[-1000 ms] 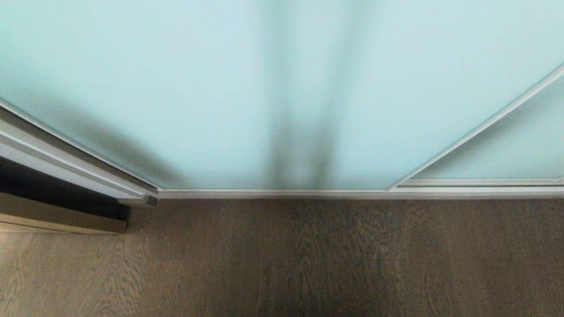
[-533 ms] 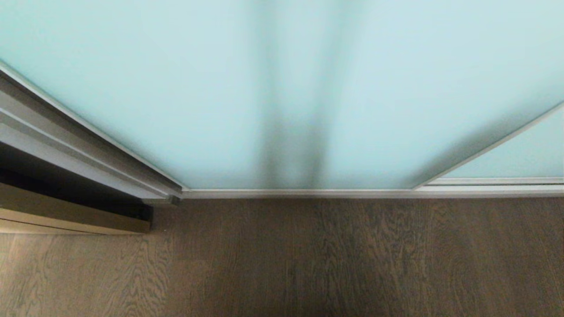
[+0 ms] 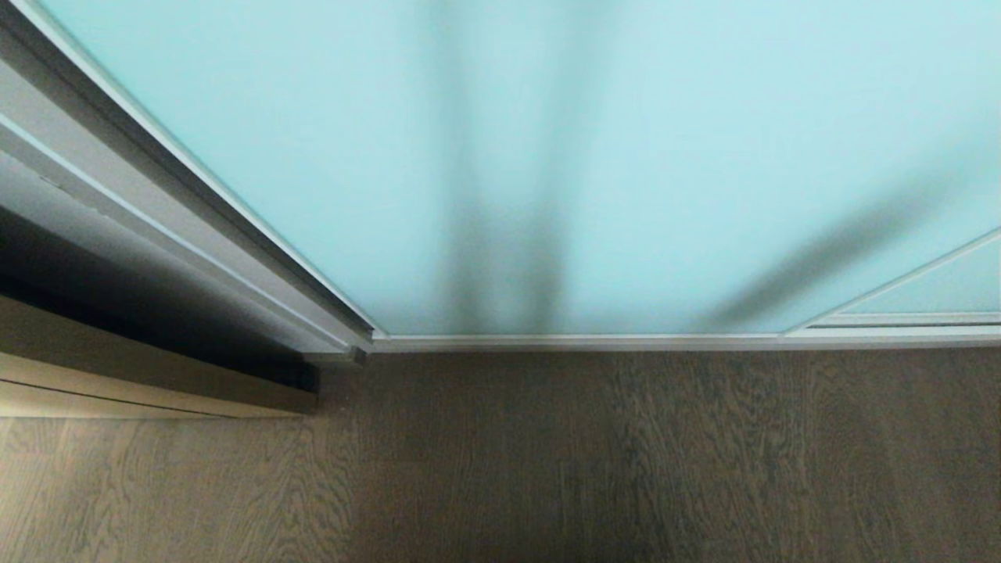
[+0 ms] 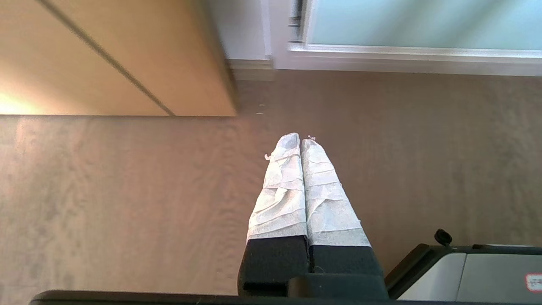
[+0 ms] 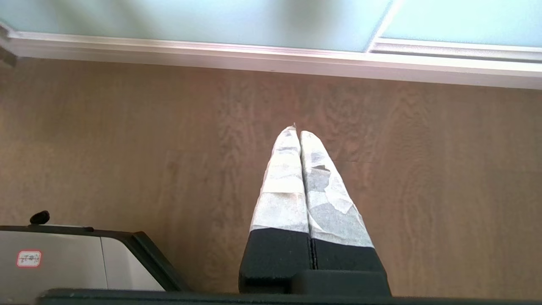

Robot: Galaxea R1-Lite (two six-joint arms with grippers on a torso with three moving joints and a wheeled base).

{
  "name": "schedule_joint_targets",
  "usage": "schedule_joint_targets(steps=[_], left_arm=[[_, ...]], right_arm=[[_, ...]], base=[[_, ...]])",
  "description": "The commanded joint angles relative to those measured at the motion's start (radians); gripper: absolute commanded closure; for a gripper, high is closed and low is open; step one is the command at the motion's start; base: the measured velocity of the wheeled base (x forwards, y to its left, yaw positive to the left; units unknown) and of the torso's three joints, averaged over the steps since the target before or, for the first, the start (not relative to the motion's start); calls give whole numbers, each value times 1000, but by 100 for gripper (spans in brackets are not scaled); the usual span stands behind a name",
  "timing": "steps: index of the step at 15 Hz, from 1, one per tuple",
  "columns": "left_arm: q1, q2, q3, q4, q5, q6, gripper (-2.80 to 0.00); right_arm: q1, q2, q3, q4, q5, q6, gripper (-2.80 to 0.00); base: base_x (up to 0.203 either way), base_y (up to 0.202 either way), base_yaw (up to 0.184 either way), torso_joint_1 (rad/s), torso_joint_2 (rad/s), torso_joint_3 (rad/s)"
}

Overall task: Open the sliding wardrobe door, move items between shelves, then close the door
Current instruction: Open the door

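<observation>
The frosted-glass sliding wardrobe door (image 3: 626,156) is seen closed; left claw (image 4: 300,142) and right claw (image 5: 295,134) are held pressed together, empty, above the wooden floor (image 3: 626,469).

surface: wood-grain floor (image 3: 547,469) | on it: silvery door track (image 3: 665,342), oak door edge (image 3: 156,383)

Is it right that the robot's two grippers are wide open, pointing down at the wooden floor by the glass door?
Not quite. Both wrist views show the left gripper and right gripper shut, fingers pressed together. They do point at the wooden floor by the glass door.
</observation>
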Motion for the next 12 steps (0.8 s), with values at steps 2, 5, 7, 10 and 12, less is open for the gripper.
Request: schedule_joint_targets(steps=[2,5,7,10,12], left_arm=[[0,1,2,-2,-1,1,0],[0,1,2,3,2,9,0],[-1,3,0,5,2,24,0],[0,1,-29,-13,-1,32,0],[0,8,-154,-1,-12,31,0]], right_arm=[[0,-2,0,-1,1,0,0],[0,-1,0,-1,0,0,0],[0,-1,1,-1,0,0,0],[0,-2,0,-1,1,0,0],[0,-2,0,-1,1,0,0]], base=[[0,116,3,1,1,2],[0,0,0,0,0,0],[0,0,0,0,0,0],[0,0,0,0,0,0],[0,0,0,0,0,0]])
